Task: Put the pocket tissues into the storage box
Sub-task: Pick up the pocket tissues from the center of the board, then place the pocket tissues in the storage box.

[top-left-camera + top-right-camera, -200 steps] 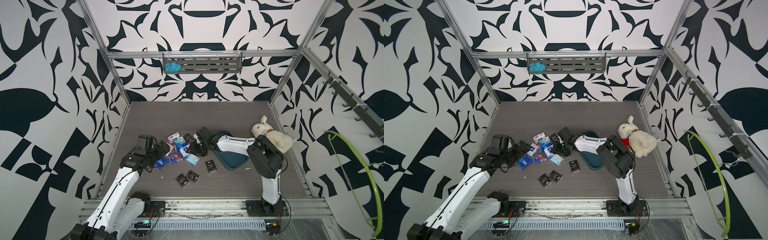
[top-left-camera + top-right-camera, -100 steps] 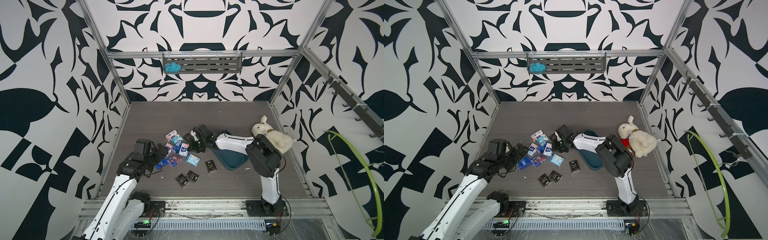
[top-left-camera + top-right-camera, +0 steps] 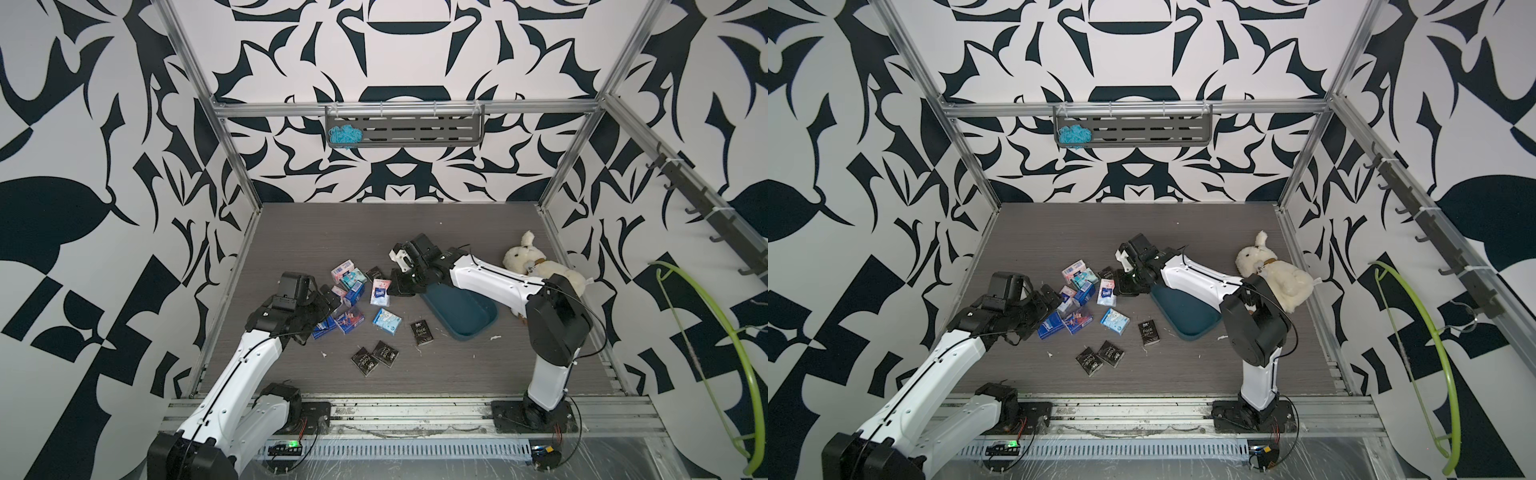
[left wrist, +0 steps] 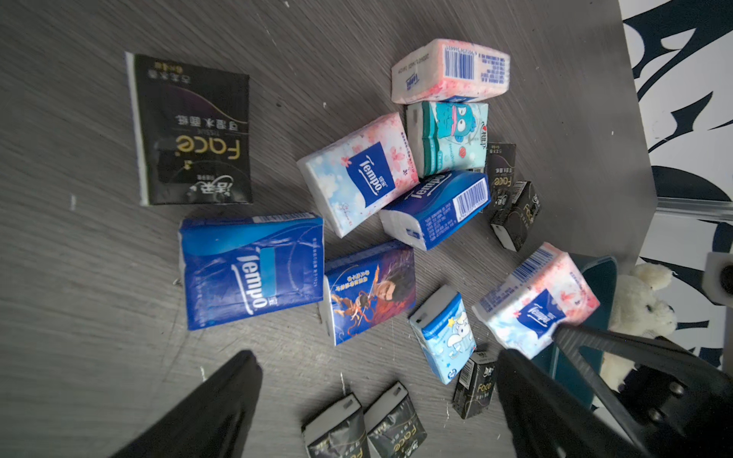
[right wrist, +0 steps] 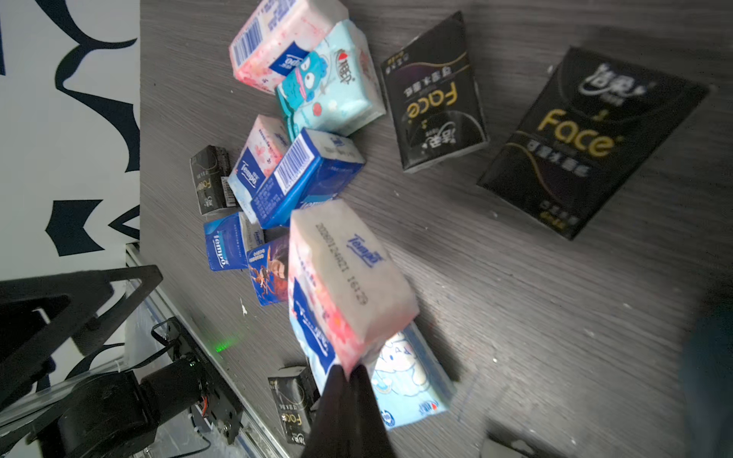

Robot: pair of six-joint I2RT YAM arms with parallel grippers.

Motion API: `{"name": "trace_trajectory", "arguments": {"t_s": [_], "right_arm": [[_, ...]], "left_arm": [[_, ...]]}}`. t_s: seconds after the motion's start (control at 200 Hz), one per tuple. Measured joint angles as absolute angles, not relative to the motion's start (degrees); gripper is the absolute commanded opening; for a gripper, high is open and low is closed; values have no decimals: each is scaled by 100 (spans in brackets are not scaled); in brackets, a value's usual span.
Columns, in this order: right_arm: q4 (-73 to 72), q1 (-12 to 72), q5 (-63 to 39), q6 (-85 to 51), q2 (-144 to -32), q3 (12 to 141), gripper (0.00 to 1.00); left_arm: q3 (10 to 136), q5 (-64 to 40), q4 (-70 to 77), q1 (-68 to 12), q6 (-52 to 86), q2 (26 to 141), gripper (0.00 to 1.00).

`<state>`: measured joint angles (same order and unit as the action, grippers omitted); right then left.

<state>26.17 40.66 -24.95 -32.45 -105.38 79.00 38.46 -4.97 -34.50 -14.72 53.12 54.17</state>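
Printed in white script on the blue pocket tissues and on the pink-and-white flowered ones: "Tempo". In gold on the black packets: "Face", with lines of Chinese characters beside it. Barcodes on several sides. On a teal packet a blue cartoon creature; on a light blue packet a white cartoon animal; on a dark blue packet a painted figure. All scattered in a loose cluster on the dark grey wood-grain tabletop, just beside the storage box, a shallow dark teal tub set at a slant; in both top views, three black ones apart from the cluster, toward the front rail. At the box end nearest the cluster, the right end effector clenched on one corner of a pink-and-white Tempo packet, tilted, a stamped number code along its side. At the cluster's other side, the left end effector spread wide, grasping nothing. White crumbs here and there on the tabletop. Beside the box, a white plush toy. Walls in bold black-and-white leaf shapes, edged by aluminium framing; on the back wall a grey slotted shelf with a blue tangle at one end.
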Motion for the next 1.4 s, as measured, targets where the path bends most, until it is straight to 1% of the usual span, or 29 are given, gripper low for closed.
{"name": "trace_trajectory", "arguments": {"t_s": [0.16,0.27,0.37,0.525,0.655,0.82,1.075,1.18,1.4], "right_arm": [[2941,3798,-2655,-3070,-10298,7837,0],[3188,3505,-2766,-2950,-9824,7640,0],[3485,3079,-2781,-2838,-9286,7494,0],[3920,2386,-2617,-2665,-8554,7264,0],[4239,2043,-2359,-2547,-8366,7074,0],[4646,2008,-1997,-2331,-8626,7013,0],[5214,2008,-1695,-1780,-9411,7116,0],[5406,2008,-1645,-1494,-9784,7428,0],[5634,2040,-1688,-871,-10763,8534,0]], "left_arm": [[3929,-513,-3306,-1712,5312,5754,99],[4093,-497,-3162,-1933,5310,6023,99],[4281,-495,-3024,-2132,5295,6353,99],[4552,-508,-2810,-2349,5249,6884,99],[4880,-541,-2718,-2493,5170,7332,99],[5308,-637,-2602,-2648,5072,7861,99],[5404,-733,-2464,-2810,5006,8066,99],[5404,-768,-2464,-2838,5009,8073,99],[5400,-755,-2482,-2851,5009,8038,99]]}}
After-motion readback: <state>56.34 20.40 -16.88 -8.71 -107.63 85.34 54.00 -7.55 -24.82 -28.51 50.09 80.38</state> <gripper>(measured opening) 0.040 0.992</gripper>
